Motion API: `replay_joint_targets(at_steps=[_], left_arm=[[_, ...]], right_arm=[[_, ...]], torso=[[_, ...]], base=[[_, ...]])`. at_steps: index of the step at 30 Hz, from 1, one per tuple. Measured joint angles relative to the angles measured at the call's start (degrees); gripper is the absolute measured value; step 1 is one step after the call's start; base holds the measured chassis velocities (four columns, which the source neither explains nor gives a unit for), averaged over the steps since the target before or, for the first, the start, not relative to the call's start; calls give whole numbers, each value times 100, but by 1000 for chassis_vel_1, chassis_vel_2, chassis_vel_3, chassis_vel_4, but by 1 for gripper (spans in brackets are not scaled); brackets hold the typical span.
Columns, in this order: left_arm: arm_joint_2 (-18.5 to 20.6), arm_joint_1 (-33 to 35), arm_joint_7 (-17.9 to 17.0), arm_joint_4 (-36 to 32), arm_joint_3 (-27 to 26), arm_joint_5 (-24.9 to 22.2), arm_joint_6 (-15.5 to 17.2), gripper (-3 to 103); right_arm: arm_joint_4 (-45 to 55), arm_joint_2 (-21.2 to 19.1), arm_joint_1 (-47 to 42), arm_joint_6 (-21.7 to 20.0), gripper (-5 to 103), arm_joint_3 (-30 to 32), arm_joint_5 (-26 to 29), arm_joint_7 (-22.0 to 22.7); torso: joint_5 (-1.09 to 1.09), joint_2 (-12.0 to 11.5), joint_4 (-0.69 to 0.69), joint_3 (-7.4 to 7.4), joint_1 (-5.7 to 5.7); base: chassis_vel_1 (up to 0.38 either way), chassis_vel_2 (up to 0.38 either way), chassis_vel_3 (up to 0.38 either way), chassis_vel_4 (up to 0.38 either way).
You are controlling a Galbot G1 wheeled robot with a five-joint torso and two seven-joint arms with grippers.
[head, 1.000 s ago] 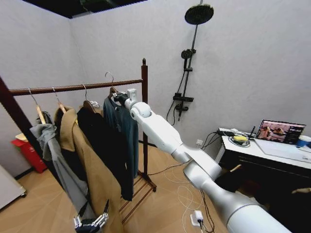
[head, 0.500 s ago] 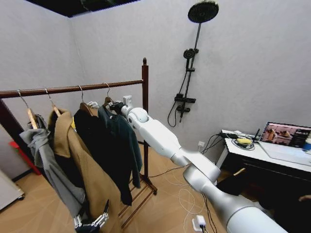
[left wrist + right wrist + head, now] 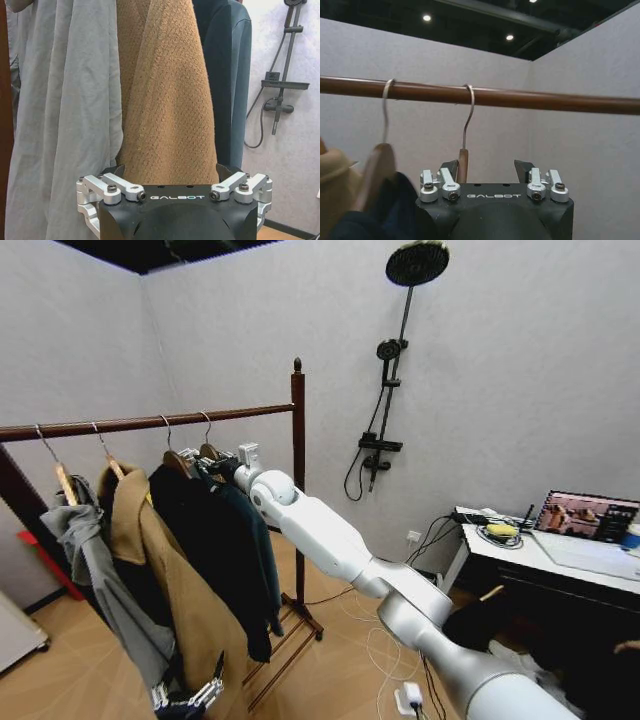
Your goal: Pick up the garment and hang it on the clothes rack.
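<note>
The garment [image 3: 258,530], a dark teal sweatshirt, hangs from its wooden hanger [image 3: 463,164], whose metal hook [image 3: 469,107] rests over the rail of the clothes rack [image 3: 297,440]. My right gripper [image 3: 213,467] reaches up to the hanger's neck just under the rail [image 3: 535,100]. Its fingers stand apart, and the hanger neck sits between them, close to one finger [image 3: 451,168]. The right gripper [image 3: 486,170] looks open. My left gripper [image 3: 188,700] hangs low, open, in front of the coats; in the left wrist view the left gripper [image 3: 172,172] faces a tan coat.
A black coat [image 3: 205,540], a tan coat [image 3: 175,590] and a grey hooded jacket [image 3: 100,570] hang on the same rail beside the garment. A shower fixture [image 3: 385,390] is on the back wall. A desk [image 3: 560,555] with a laptop stands at the right. Cables lie on the floor.
The hook came down onto the rail, then slid left along it towards the black coat together with my right gripper. The head camera also shifted early on.
</note>
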Motion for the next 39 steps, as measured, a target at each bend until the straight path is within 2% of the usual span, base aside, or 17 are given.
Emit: replay_joint_targets(at_steps=[2, 5, 7, 8, 10, 12, 14, 17, 19, 20, 21, 24, 25, 28, 33, 35, 39], left_arm=[[0, 0, 0, 0, 0, 0, 0, 100], [-1, 0, 0, 0, 1, 0, 0, 100], [-1, -1, 1, 0, 1, 0, 0, 100], [-1, -1, 1, 0, 1, 0, 0, 100], [0, 0, -1, 0, -1, 0, 0, 100], [0, -1, 1, 0, 1, 0, 0, 100], [-1, 0, 2, 0, 2, 0, 0, 100], [-1, 0, 1, 0, 1, 0, 0, 100], [-1, 0, 2, 0, 1, 0, 0, 100], [-1, 0, 2, -1, 1, 0, 0, 100], [-1, 0, 2, -1, 1, 0, 0, 100], [1, -1, 2, 0, 0, 0, 0, 100], [1, -1, 2, 0, 0, 0, 0, 100], [-1, 0, 0, 0, 1, 0, 0, 100], [0, 0, -1, 0, -2, 0, 0, 100], [-1, 0, -1, 0, -1, 0, 0, 100], [0, 0, 1, 0, 1, 0, 0, 100]], right_arm=[[336, -423, -194, -6, 75, 245, -127, 75], [679, -832, -455, -41, 80, 495, -21, 202], [1240, -1507, -846, -111, 91, 839, 173, 268], [1240, -1507, -846, -111, 91, 839, 173, 268], [1777, -2243, -1262, -176, 98, 1188, 340, 340], [2020, -2486, -1443, -205, 98, 1354, 394, 363], [2862, -3124, -2281, -296, 100, 2073, 575, 450], [3257, -3356, -2869, -355, 100, 2490, 641, 498], [4088, -3670, -4121, -356, 100, 3502, 659, 633], [4421, -3688, -4727, -321, 100, 3965, 607, 662], [4421, -3688, -4727, -321, 100, 3965, 607, 662], [5073, -3379, -6850, 45, 100, 5425, -88, 454], [5073, -3379, -6850, 45, 100, 5425, -88, 454], [5343, -2776, -8635, 571, 100, 6443, -824, 168], [5389, -2059, -9771, 1167, 100, 6825, -1216, 1], [5225, -1527, -10400, 1675, 100, 6785, -1556, -14], [5077, -1127, -10623, 1984, 100, 6555, -1797, 26]], torso=[[1, 0, -2, 0, 0], [2, 0, 0, 0, 0], [1, -1, 7, 1, 1], [1, -1, 7, 1, 1], [3, -1, -2, 0, 0], [5, -1, -5, 0, 0], [1, 0, -3, -2, -1], [1, 0, 1, -2, -1], [-2, 0, 2, -1, -1], [-2, 0, 1, -2, -2], [-2, 0, 1, -2, -2], [1, 0, 2, -2, -2], [1, 0, 2, -2, -2], [0, 1, -2, -2, -2], [-1, 1, 1, -2, -2], [-2, 1, -1, -1, -2], [-1, 1, 2, -1, -2]], base=[[0, 0, 0, 0], [0, 0, 0, 0], [0, 0, 0, 0], [0, 0, 0, 0], [0, 0, 0, 0], [0, 0, 0, 0], [0, 0, 0, 0], [0, 0, 0, 0], [0, 0, 0, 0], [0, 0, 0, 0], [0, 0, 0, 0], [0, 0, 0, 0], [0, 0, 0, 0], [0, 0, 0, 0], [0, 0, 0, 0], [0, 0, 0, 0], [0, 0, 0, 0]])
